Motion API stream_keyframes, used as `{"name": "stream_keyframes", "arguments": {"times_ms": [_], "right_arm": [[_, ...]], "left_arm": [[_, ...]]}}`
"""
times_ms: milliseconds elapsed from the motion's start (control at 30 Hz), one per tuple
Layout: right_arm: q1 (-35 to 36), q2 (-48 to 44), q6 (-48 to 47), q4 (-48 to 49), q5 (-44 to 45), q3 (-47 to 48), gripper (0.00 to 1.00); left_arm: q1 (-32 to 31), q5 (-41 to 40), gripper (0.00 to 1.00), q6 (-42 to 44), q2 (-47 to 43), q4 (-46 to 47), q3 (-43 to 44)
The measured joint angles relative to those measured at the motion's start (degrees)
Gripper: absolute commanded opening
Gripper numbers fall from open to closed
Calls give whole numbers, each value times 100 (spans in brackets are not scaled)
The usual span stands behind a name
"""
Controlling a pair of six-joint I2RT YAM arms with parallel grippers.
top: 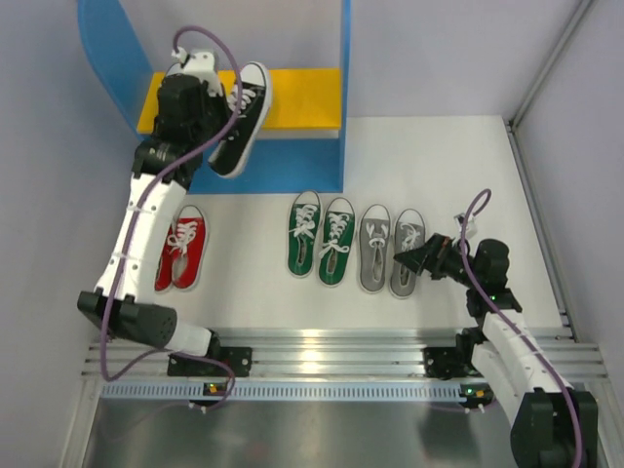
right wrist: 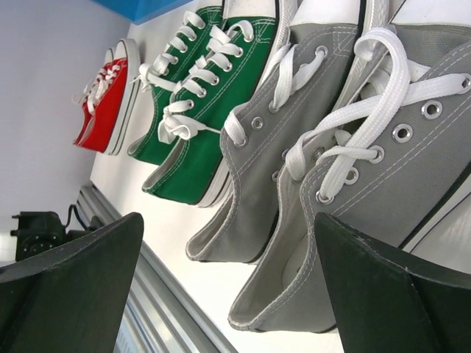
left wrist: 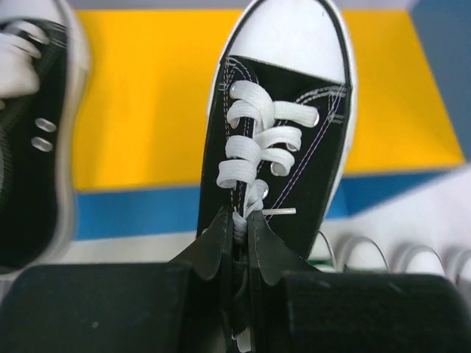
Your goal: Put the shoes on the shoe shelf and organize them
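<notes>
Left gripper (left wrist: 239, 234) is clenched on the laces of a black sneaker (left wrist: 287, 147), with the toe ahead over the yellow board (left wrist: 147, 95). The second black sneaker (left wrist: 29, 147) lies just left of it. I judge the placing step is in hand, and next it needs lowering beside its mate, then release. Right gripper (right wrist: 229, 220) stands wide open with nothing in it, the grey pair (right wrist: 353, 147) just ahead.

Black sneaker (left wrist: 309, 176), yellow board (left wrist: 147, 95), red pair (top: 181, 249), green pair (top: 320, 239).

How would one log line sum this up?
left pincer shut on black shoe over yellow board | right pincer open near grey shoes
</notes>
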Motion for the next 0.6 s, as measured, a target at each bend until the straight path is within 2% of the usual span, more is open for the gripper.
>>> {"name": "stream_keyframes", "arguments": {"times_ms": [100, 200, 367, 600], "right_arm": [[0, 94, 46, 96, -79, 0, 100], [0, 160, 85, 140, -168, -2, 100], [0, 164, 107, 184, -240, -7, 99], [0, 164, 125, 203, -251, -9, 100]], "left_arm": [[772, 221, 0, 55, 737, -57, 774], [1172, 254, 0, 103, 1368, -146, 1491], [1377, 608, 1, 66, 2124, -341, 2479], [1541, 1008, 2, 37, 2367, -431, 2653]]}}
